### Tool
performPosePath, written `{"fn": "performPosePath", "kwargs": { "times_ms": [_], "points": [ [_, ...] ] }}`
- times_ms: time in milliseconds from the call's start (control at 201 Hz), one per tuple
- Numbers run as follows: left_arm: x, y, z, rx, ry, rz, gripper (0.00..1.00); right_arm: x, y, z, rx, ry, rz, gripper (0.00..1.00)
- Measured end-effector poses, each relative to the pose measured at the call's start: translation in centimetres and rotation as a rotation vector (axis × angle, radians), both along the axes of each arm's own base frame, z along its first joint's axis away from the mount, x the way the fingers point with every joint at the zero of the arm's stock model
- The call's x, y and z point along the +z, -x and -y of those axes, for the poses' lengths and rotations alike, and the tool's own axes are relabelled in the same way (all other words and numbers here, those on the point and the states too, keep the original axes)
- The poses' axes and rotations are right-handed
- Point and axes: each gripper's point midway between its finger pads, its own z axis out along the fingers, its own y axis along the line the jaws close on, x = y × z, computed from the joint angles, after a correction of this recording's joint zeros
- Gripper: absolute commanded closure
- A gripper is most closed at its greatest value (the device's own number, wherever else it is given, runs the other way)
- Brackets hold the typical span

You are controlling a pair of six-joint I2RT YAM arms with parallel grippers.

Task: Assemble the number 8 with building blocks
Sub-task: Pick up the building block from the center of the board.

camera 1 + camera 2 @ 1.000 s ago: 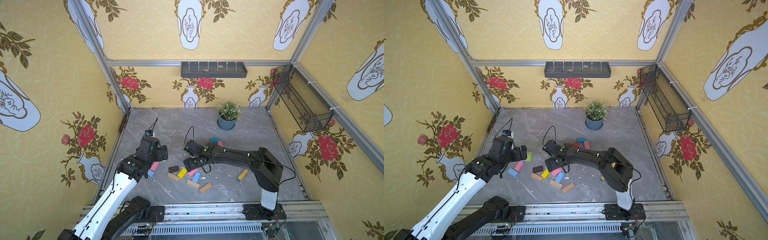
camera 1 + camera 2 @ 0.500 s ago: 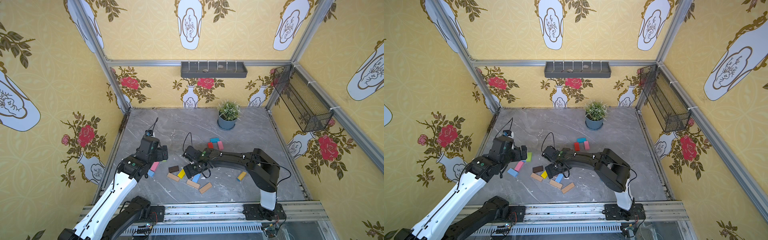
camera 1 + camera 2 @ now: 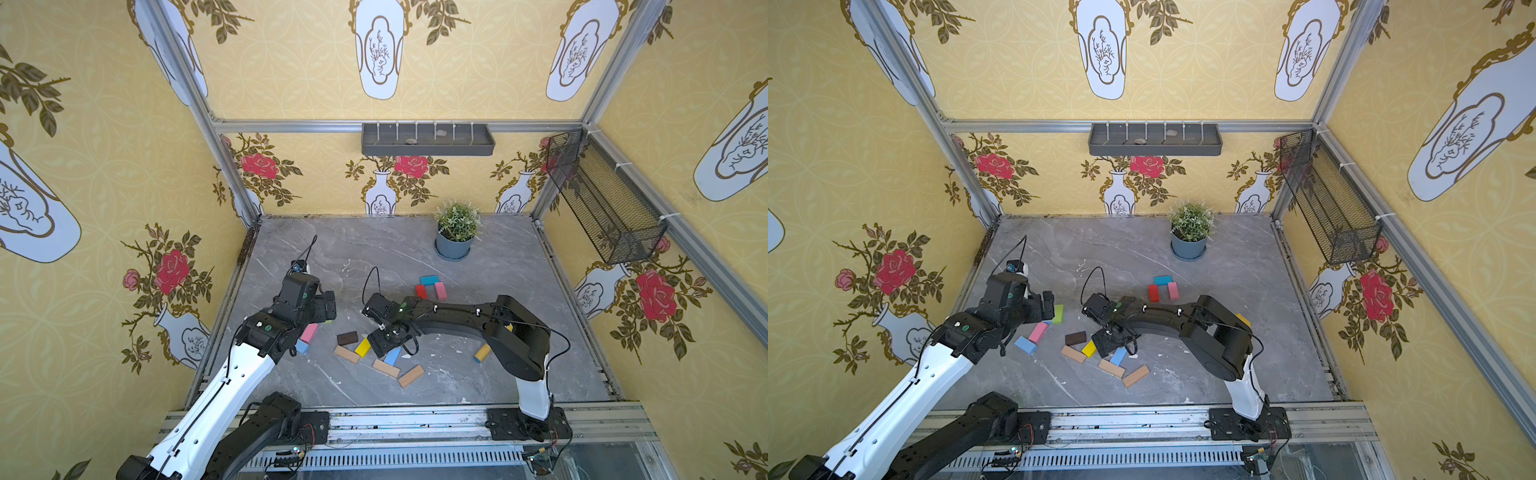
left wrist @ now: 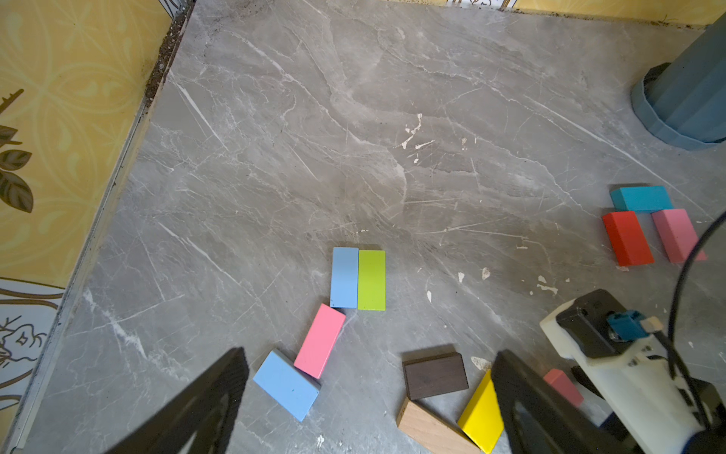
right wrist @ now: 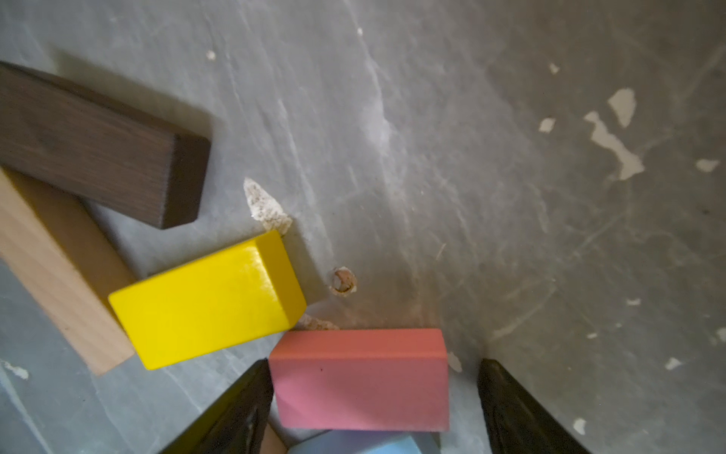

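Observation:
Building blocks lie loose on the grey floor. My right gripper (image 5: pixel 374 365) is low over a pink block (image 5: pixel 361 379), open: one finger touches its side and a gap shows at the other. Beside it are a yellow block (image 5: pixel 208 302), a dark brown block (image 5: pixel 98 149) and a tan block (image 5: pixel 51 267). In a top view the right gripper (image 3: pixel 388 340) sits between the yellow block (image 3: pixel 362 347) and a light blue block (image 3: pixel 392 356). My left gripper (image 4: pixel 369 355) hangs open and empty above a pink block (image 4: pixel 319 341) and a light blue block (image 4: pixel 286 385). Teal (image 3: pixel 429 280), red (image 3: pixel 421 291) and pink (image 3: pixel 440 290) blocks form three sides of a square.
A potted plant (image 3: pixel 456 232) stands at the back. A yellow toy tool (image 3: pixel 482 353) lies by the right arm's base. Two more tan blocks (image 3: pixel 386 368) (image 3: pixel 411 376) lie near the front. A light blue and a green block (image 4: pixel 371 280) lie side by side. Walls close three sides.
My right gripper has moved toward the front left and down over the pink block, and its jaws have narrowed. The left arm has not moved.

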Motion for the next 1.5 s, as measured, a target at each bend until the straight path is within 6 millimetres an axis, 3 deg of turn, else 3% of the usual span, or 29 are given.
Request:
{"fn": "performPosePath", "kwargs": {
  "times_ms": [478,797,1035,1235,1498],
  "points": [
    [0.0,0.0,0.0,0.000,0.000,-0.001,0.00,-0.3,-0.2,-0.3,0.028,0.038,0.043,0.26],
    [0.0,0.0,0.0,0.000,0.000,-0.001,0.00,-0.4,-0.2,-0.1,0.035,0.061,0.060,0.41],
    [0.0,0.0,0.0,-0.001,0.000,-0.002,0.00,2.2,-0.8,0.3,0.006,0.012,0.101,0.49],
    [0.0,0.0,0.0,-0.001,0.001,-0.002,0.00,4.4,-3.4,3.2,-0.107,-0.026,0.116,0.50],
    [-0.1,0.0,0.1,-0.003,0.002,-0.003,0.00,4.0,-6.6,9.3,-0.285,0.008,0.095,0.50]
  ]
}}
